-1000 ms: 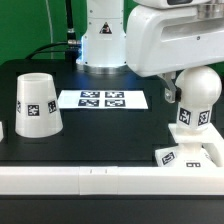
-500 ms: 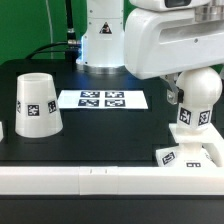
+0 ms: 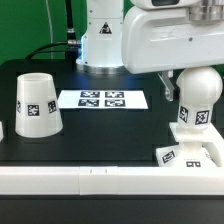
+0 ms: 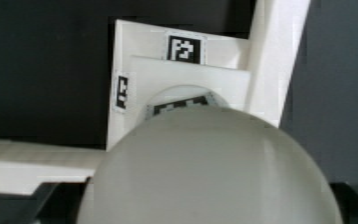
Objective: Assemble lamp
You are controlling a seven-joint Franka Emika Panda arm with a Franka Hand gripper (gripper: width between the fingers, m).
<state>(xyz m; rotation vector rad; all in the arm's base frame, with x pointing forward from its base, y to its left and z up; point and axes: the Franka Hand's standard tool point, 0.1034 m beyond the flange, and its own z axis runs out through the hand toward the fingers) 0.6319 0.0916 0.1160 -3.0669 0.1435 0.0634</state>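
My gripper [image 3: 188, 84] is shut on the white round-headed bulb [image 3: 197, 100] and holds it upright at the exterior view's right. The bulb's tagged lower end sits in the raised top of the flat square base [image 3: 188, 156], which lies at the table's front edge. In the wrist view the bulb's round head [image 4: 202, 165] fills the foreground between my dark fingers [image 4: 41, 205], with the base [image 4: 179, 68] beyond it. The tapered shade [image 3: 36, 104] stands mouth down at the exterior view's left, far from my gripper.
The marker board [image 3: 103, 99] lies flat on the black table between the shade and the bulb. A white rail [image 3: 80, 180] runs along the table's front edge. The arm's white pedestal [image 3: 102, 40] stands at the back.
My gripper and the bulb have stayed in place. The shade, base and marker board have not moved.
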